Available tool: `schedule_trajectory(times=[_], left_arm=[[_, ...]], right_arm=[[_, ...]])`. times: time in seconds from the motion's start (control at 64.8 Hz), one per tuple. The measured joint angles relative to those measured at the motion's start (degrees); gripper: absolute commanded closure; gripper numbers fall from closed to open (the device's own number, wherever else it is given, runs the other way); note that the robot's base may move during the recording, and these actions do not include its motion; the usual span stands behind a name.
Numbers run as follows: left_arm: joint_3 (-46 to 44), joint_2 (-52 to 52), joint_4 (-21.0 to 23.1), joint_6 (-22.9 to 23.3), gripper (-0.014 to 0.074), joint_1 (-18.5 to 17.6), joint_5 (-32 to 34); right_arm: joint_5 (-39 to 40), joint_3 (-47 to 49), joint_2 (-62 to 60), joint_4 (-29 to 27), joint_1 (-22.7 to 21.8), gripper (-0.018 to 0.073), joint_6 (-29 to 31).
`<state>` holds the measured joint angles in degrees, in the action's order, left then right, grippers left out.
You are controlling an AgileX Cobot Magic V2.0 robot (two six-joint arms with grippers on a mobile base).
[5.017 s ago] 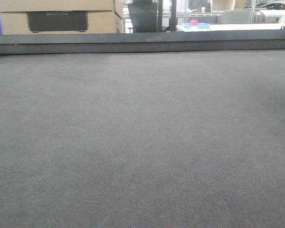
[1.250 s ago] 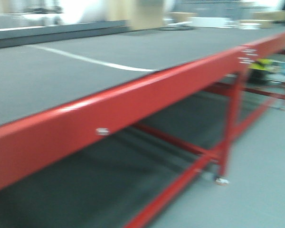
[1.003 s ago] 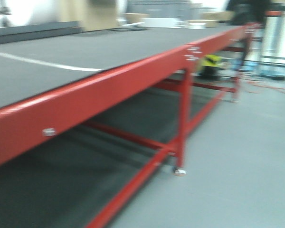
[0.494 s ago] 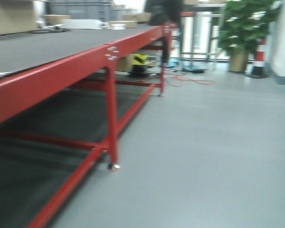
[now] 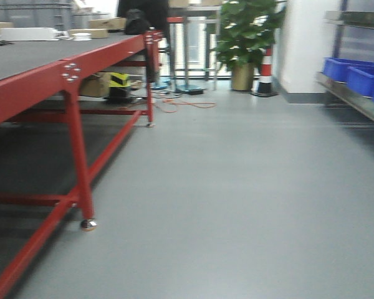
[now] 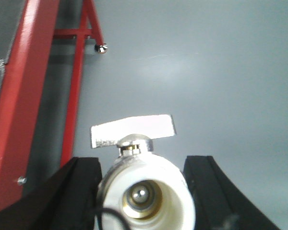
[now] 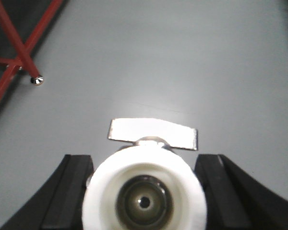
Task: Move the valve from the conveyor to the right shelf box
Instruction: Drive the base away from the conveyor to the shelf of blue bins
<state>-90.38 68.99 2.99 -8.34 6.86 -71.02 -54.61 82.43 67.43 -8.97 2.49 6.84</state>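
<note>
The left gripper (image 6: 143, 162) has its black fingers (image 6: 81, 191) closed against a white-bodied left valve (image 6: 145, 191), whose flat metal handle lies crosswise above the open bore. The right gripper (image 7: 144, 158) clamps the right valve (image 7: 144, 191) the same way between its fingers (image 7: 72, 189). Beyond the fingertips both wrist views show only grey floor (image 6: 206, 72), with a red frame leg and its shiny foot (image 6: 101, 48) to the upper left. The front view shows neither gripper nor valve. To its left is the red-framed conveyor (image 5: 25, 59). At the right edge, cut off, are the steel shelf (image 5: 355, 104) and its blue boxes (image 5: 346, 67). Far back stand a potted plant (image 5: 246, 31) and a striped cone (image 5: 266, 71), with an orange cable (image 5: 181, 103) on the floor. The lower finger parts are out of frame.
</note>
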Motion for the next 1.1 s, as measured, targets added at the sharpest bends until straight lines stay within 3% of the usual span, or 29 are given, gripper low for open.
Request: schedule_trajectory(times=[1.096], left_arm=[[0.0, 0.0, 0.0, 0.0, 0.0708, 0.0, -0.1]], right_arm=[[0.0, 0.0, 0.0, 0.0, 0.0, 0.0713, 0.0]])
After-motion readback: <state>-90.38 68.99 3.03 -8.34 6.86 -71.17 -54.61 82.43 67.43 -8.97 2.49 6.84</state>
